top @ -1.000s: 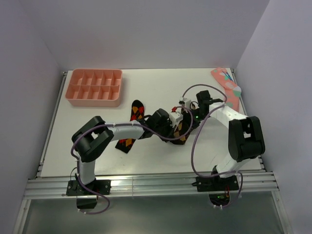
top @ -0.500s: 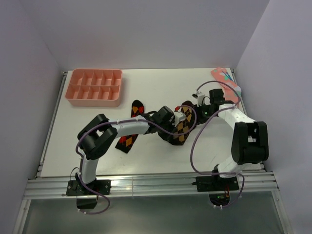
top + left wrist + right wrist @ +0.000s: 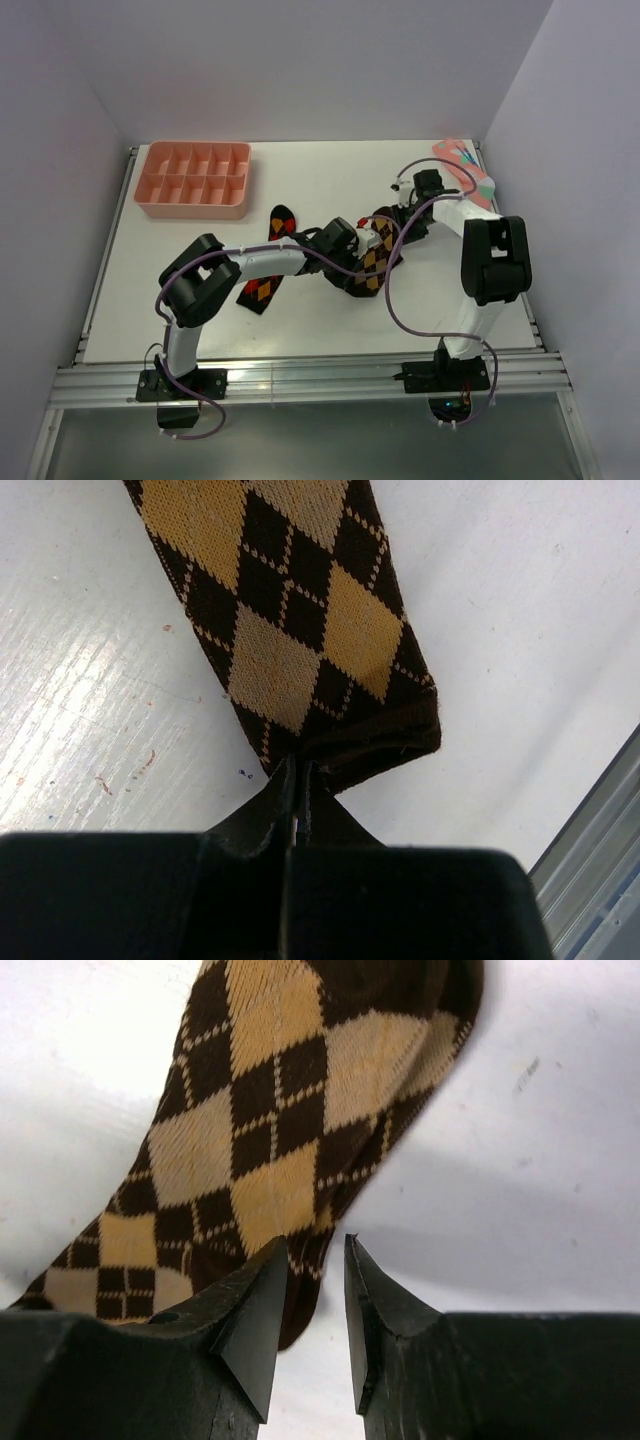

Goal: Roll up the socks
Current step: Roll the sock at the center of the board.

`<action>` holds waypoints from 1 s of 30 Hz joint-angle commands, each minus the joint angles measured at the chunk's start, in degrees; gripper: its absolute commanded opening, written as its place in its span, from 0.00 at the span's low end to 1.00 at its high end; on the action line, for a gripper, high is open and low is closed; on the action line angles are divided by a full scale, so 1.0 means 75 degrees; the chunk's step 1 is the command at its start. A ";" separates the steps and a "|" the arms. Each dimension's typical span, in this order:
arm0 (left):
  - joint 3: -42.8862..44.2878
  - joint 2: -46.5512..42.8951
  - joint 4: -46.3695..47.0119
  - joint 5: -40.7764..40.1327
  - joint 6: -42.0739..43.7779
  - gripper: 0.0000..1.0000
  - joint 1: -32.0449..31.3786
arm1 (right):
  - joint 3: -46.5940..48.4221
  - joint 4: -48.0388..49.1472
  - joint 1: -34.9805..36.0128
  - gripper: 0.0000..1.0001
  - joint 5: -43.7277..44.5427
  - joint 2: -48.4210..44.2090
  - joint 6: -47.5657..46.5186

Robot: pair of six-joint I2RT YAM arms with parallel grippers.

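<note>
While the overhead view shows the tan-and-orange argyle sock (image 3: 374, 264) lying slantwise near the middle of the white table (image 3: 330, 170), half hidden under both wrists, only the wrist cameras show how it is handled. The left gripper (image 3: 298, 785) is clamped tight on the sock's dark cuff edge, the fabric bunching at the pinch. The right gripper (image 3: 310, 1260) stands with its jaws slightly parted just at the rim of the other end, and I see no fabric caught between them. The red-and-orange argyle sock (image 3: 281, 224) appears from above alone, stretched out to the left with the left arm crossing over its middle. Further out, a pink divided tray (image 3: 195, 180) sits at the far left, well apart, and a pink sock (image 3: 463, 172) lies at the far right corner, close behind the right arm. White surface shows between the socks and the near metal rail (image 3: 300, 378). The left wrist view catches a grey ribbed edge (image 3: 600, 870) in its corner.
</note>
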 commanded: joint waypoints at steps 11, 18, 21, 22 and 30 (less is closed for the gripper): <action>0.0341 0.0020 -0.0092 -0.0393 0.0101 0.00 -0.0054 | 0.1575 -0.0338 0.0878 0.36 0.1022 0.1362 0.0421; 0.0423 0.0067 -0.0338 -0.0510 0.0136 0.00 0.0109 | 0.2560 -0.0853 0.1417 0.36 0.1022 0.1971 0.0445; 0.0540 0.0125 -0.0514 -0.0463 0.0147 0.01 0.0261 | 0.2783 -0.0877 0.1640 0.36 0.1034 0.2101 0.0468; 0.0587 0.0160 -0.0584 -0.0417 0.0148 0.00 0.0308 | 0.2853 -0.0866 0.1653 0.36 0.0952 0.2112 0.0491; 0.1009 0.0617 -0.1053 0.0180 0.0381 0.00 0.0531 | 0.2409 -0.0363 0.1232 0.38 0.0144 0.1481 0.0655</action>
